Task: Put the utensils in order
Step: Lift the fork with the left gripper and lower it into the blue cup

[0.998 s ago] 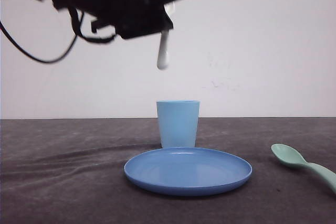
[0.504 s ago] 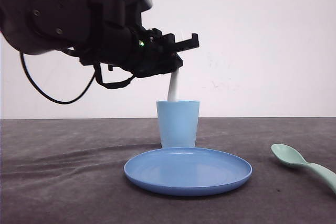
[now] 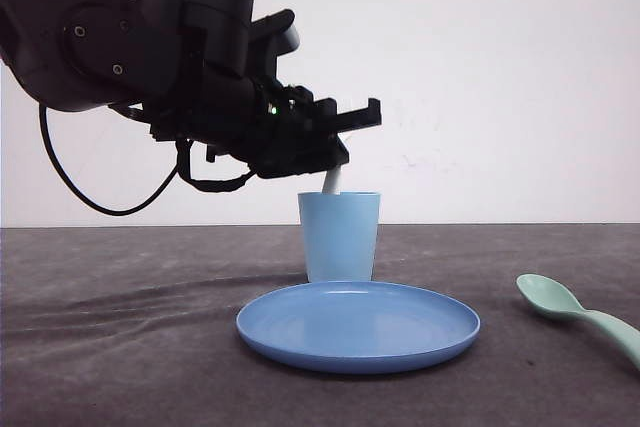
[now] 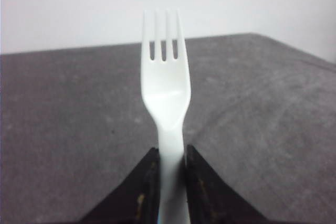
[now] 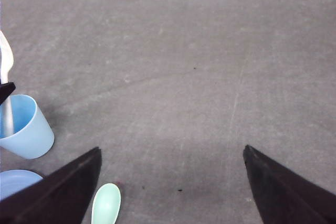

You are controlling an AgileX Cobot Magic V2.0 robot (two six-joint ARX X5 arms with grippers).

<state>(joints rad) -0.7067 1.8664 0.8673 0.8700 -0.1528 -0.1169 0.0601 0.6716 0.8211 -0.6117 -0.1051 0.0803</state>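
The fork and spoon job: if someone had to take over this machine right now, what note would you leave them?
Left gripper: shut on the white fork, handle end lowered into the light blue cup, tines up, not released yet.
Right gripper: open, holding nothing, above the table.
Mint-green spoon: lying on the table, on the right of the blue plate, untouched.
Left to do: let go of the fork, then deal with the spoon, probably into the cup as well.
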